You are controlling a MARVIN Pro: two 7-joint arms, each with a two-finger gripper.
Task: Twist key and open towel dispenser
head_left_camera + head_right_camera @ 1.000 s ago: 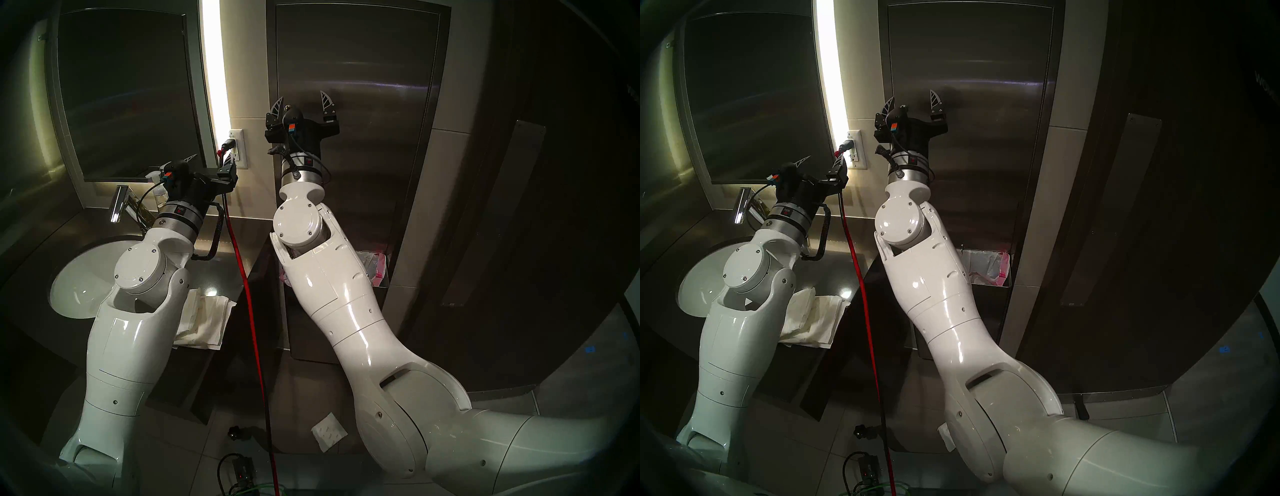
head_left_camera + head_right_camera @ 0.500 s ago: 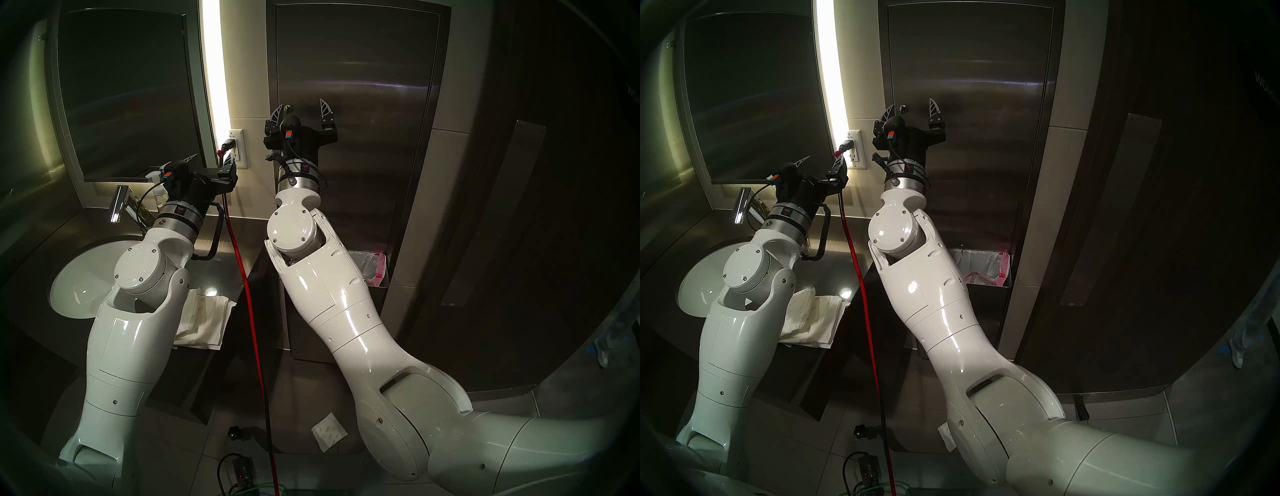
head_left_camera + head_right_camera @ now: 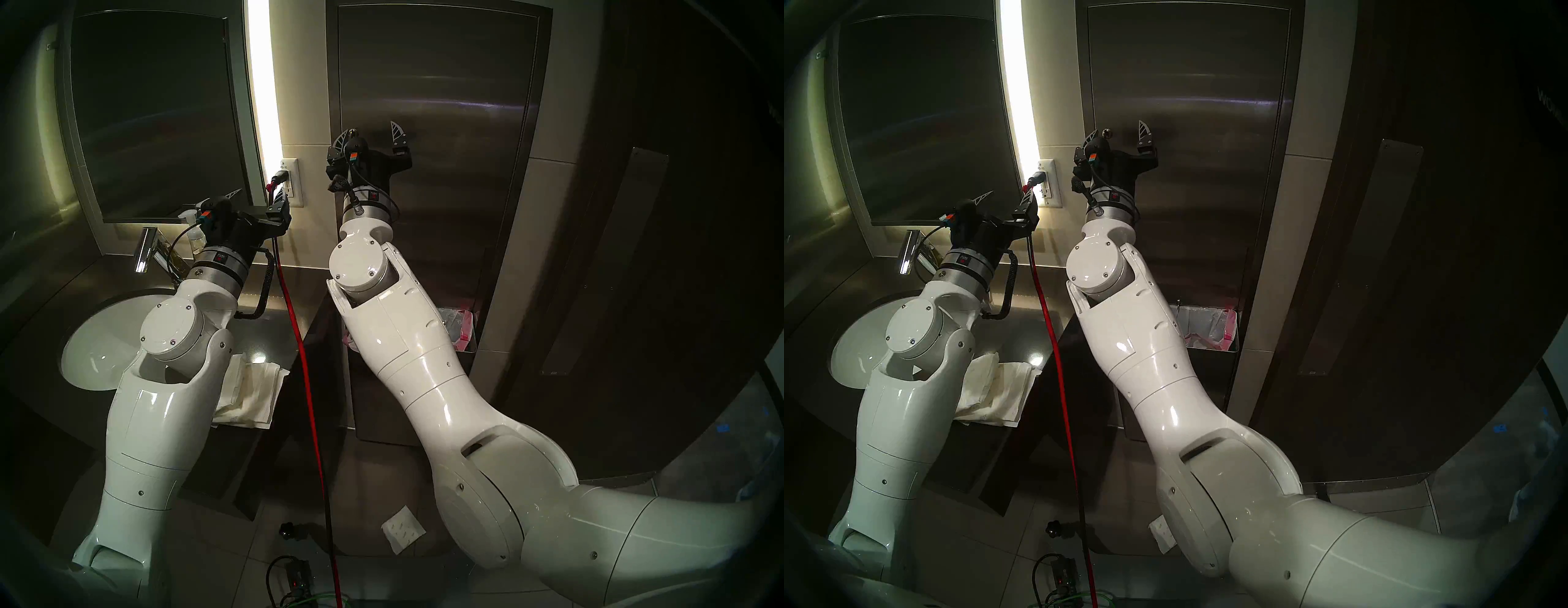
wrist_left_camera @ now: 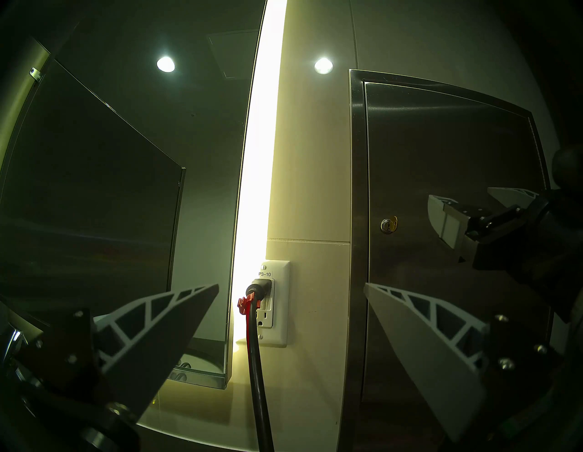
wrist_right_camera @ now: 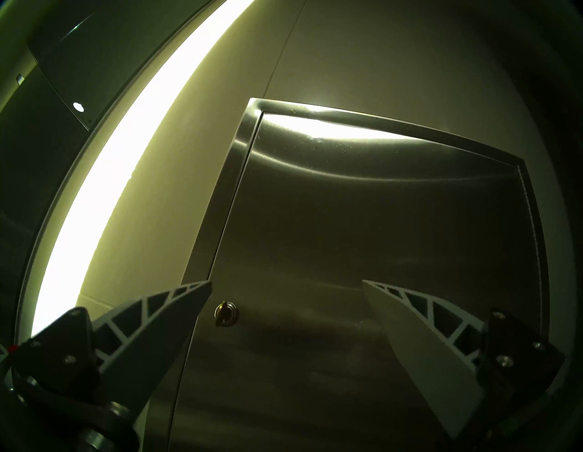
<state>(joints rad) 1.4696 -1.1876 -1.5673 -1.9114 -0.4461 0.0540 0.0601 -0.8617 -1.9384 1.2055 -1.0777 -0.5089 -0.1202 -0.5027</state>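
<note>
Small stiff brass key [image 5: 221, 312] in lock on steel towel dispenser [image 5: 378, 240]; pinch flat head; right gripper [image 5: 287, 285] spread wide, empty

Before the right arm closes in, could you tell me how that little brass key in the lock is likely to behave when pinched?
The key is thin metal, so probably stiff yet slippery. Its bow is small beside the open right end effector, so a pinch may slide off. Seated in the towel dispenser lock, it should turn rather than drop.
</note>
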